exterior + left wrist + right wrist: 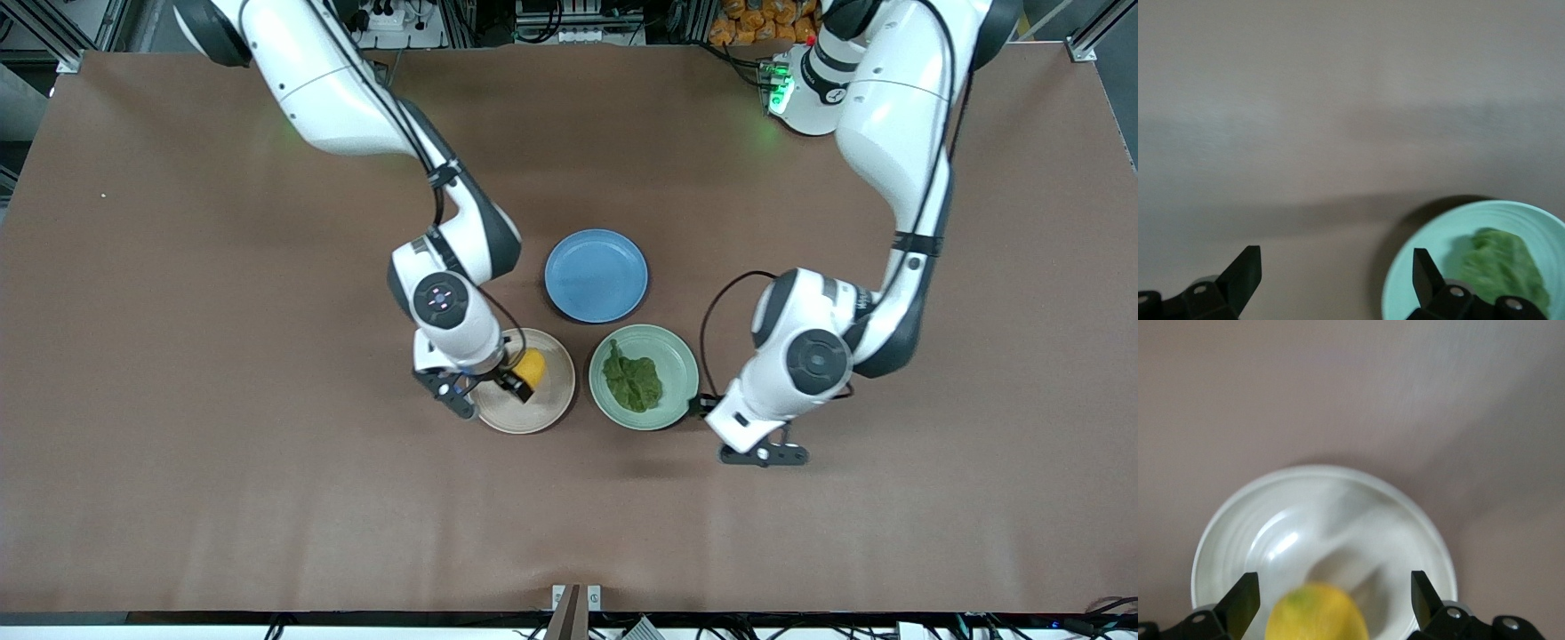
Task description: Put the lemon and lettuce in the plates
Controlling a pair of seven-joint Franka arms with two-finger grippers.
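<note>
Right gripper (1331,600) is over the round beige-cream matte plate (544,411) with its fingers spread wide, and the small bright yellow dimpled lemon (1317,611) sits between them without either finger touching it, so it looks released rather than gripped, though I can't tell for sure if it's already resting on the plate or just dropping. Left gripper (1337,280) hangs over the bare brown table (222,400) just beside the round pale mint green plate (680,356), fingers spread wide with nothing in them. The flat crinkled dark green lettuce leaf (632,380) lies flat in the middle of that mint plate. Both plates sit side by side about mid-table, and the round blue plate (596,275), farther from the front camera, has nothing on it. Going by this, the job is basically wrapped up: lettuce done, lemon just about delivered, and all that's left is both arms pulling away.
</note>
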